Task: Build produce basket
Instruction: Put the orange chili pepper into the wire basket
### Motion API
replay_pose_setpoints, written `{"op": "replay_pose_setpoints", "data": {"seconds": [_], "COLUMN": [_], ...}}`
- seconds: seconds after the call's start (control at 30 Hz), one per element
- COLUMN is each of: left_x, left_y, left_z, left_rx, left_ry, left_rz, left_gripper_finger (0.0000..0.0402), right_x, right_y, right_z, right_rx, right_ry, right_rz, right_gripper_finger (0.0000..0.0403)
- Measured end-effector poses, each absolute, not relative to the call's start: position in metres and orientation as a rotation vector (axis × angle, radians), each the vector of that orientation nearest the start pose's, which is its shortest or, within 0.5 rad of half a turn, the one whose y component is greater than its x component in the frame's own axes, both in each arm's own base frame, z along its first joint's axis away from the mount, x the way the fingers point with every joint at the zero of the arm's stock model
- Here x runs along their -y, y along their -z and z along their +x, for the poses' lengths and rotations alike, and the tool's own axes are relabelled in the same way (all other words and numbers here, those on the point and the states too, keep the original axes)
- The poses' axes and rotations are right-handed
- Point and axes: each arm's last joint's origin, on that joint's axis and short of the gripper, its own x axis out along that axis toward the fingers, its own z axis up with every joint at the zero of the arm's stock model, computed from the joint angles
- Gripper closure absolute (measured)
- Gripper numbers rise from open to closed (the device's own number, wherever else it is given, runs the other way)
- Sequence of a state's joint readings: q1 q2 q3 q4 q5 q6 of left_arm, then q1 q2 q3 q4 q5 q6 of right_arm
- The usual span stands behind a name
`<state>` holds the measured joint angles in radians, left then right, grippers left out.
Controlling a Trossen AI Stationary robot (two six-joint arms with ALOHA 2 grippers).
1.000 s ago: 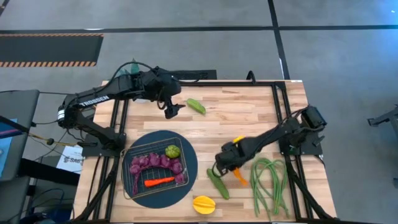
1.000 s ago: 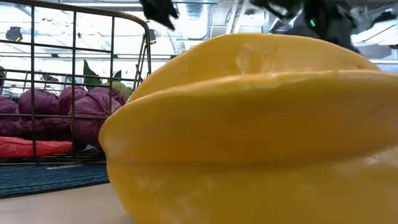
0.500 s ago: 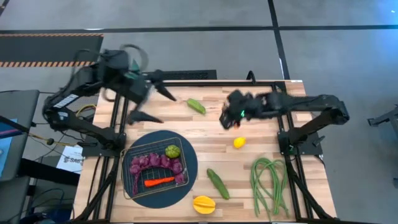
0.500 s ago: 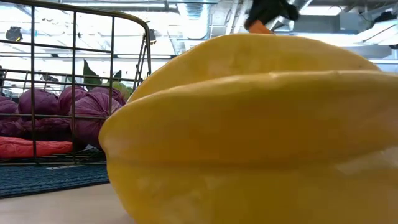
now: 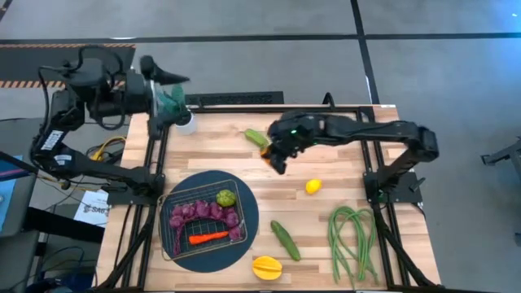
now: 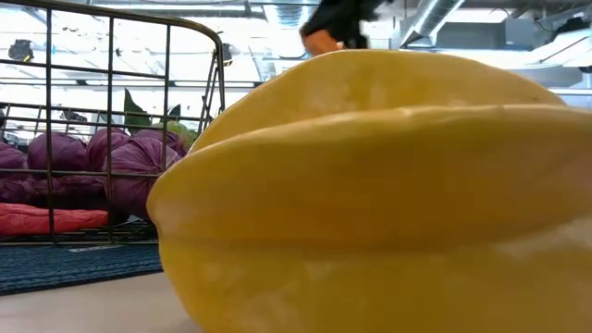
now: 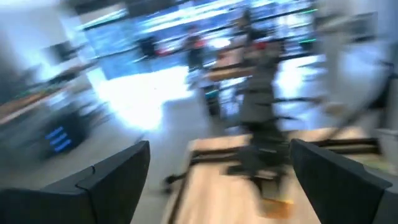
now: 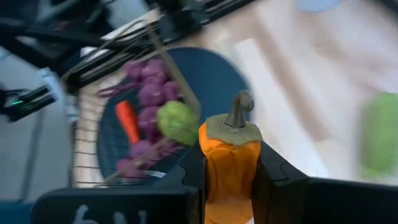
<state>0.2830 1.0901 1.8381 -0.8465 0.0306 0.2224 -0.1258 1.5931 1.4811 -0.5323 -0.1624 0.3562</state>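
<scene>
The wire basket (image 5: 172, 241) sits on a dark round mat at the near left and holds purple grapes (image 5: 203, 213), a green pepper (image 5: 225, 198) and a carrot (image 5: 208, 238). My right gripper (image 5: 277, 157) hangs over the table's middle, shut on an orange pepper (image 8: 229, 163). On the table lie another green pepper (image 5: 256, 137), a lemon (image 5: 313, 186), a cucumber (image 5: 285, 240), a yellow star fruit (image 5: 267, 267) and green beans (image 5: 352, 238). My left gripper (image 7: 217, 180) is open, drawn back above the far left corner. My right gripper pinches the orange pepper's body by its two sides (image 8: 210, 168) between its two fingers. The fingers slant downward, coming from the table's right. The pepper is lifted clear of the table, and its stem (image 8: 239, 107) points away from the wrist.
A potted green plant (image 5: 174, 103) in a white pot stands at the far left corner, just below my left gripper. Black frame rails (image 5: 362, 138) run along the table's far, left and right sides. In the low view the star fruit (image 6: 370, 194) fills the foreground.
My right gripper has risen from beside the cucumber with the orange pepper, gone toward the far edge, then toward the table's left, rolling its wrist. The pepper is now lifted clear. My left gripper has pulled up and back toward the far left corner, still open.
</scene>
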Motion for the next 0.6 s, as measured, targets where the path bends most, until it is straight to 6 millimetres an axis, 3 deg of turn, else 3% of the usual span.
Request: {"op": "replay_pose_setpoints", "data": {"seconds": [0.17,0.33,0.6], "left_x": [-0.044,-0.05,-0.057], "left_y": [-0.526,-0.514,-0.503], "left_z": [0.127,0.13,0.148], "left_rx": [-0.272,-0.4,-0.498], "left_ry": [-0.402,-0.503,-0.501], "left_rz": [0.161,0.118,0.126], "left_gripper_finger": [0.0031,0.0031,0.0031], "right_x": [0.038,0.032,0.015], "right_y": [-0.325,-0.325,-0.314], "right_z": [0.381,0.398,0.438], "right_rx": [-0.578,-0.57,-0.621], "right_ry": [-0.068,-0.11,-0.164], "right_rz": [0.503,0.515,0.453], "right_gripper_finger": [0.0328,0.0328,0.0328]}}
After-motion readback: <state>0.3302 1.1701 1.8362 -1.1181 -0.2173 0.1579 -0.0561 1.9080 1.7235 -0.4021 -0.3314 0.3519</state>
